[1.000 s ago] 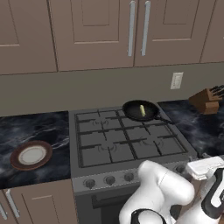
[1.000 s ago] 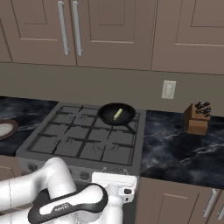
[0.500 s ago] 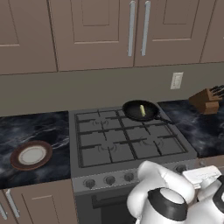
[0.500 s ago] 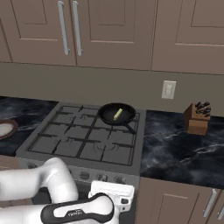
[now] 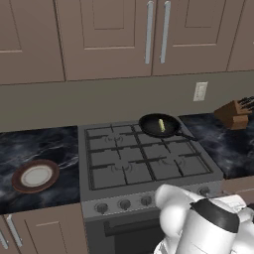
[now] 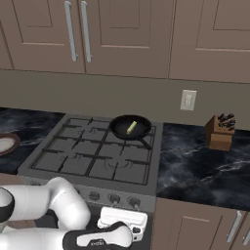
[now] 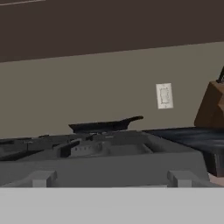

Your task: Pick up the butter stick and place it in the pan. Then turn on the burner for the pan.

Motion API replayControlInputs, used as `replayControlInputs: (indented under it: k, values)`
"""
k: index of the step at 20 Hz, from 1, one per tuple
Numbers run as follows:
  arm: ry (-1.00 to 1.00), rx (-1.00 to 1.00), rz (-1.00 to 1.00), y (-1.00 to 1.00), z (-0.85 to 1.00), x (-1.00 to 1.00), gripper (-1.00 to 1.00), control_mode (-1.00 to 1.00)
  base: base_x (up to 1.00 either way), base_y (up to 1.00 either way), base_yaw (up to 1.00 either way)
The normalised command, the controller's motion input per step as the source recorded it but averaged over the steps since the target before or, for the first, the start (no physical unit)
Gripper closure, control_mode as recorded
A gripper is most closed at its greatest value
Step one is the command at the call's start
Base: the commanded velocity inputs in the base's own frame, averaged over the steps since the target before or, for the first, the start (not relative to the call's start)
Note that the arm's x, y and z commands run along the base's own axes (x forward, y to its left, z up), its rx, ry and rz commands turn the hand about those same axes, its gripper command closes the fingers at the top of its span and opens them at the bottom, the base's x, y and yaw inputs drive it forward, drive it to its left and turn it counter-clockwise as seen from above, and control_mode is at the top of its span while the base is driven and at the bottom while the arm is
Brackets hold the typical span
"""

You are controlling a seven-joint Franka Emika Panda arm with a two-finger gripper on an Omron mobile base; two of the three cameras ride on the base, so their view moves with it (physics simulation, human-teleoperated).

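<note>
The black pan (image 5: 159, 125) sits on the stove's back right burner, handle toward the right front. The pale-yellow butter stick (image 5: 160, 124) lies inside it, also seen as the butter stick (image 6: 131, 127) in the pan (image 6: 123, 131). My gripper (image 6: 122, 218) hangs low before the stove's front panel, just below the right-hand knobs (image 6: 113, 198), with nothing held. The hand view looks level across the stove top at the pan (image 7: 105, 125) from the side, with my two fingertips (image 7: 181, 178) close below. My fingertips are in sight.
A brown-rimmed plate (image 5: 35, 175) lies on the dark counter left of the stove. A wooden knife block (image 6: 219, 133) stands on the counter (image 6: 195, 161) to the right, below a wall socket (image 6: 188, 99). Cabinets hang above.
The hand has sunk a little lower in front of the stove's knob panel and the elbow has swung round. Pan, butter stick and plate have not moved.
</note>
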Motion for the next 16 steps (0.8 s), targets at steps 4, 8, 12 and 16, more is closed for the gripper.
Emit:
replayControlInputs:
  k: [4, 8, 12, 16]
  values:
    - [0.00, 0.00, 0.00, 0.00, -0.28, 0.01, -1.00, -1.00, 0.00, 0.00, 0.00]
    - [0.00, 0.00, 0.00, 0.00, -0.25, 0.10, -1.00, -1.00, 0.00, 0.00, 0.00]
    - [0.00, 0.00, 0.00, 0.00, -0.23, 0.16, -1.00, -1.00, 0.00, 0.00, 0.00]
    - [0.00, 0.00, 0.00, 0.07, -0.27, 0.26, -1.00, -1.00, 0.00, 0.00, 0.00]
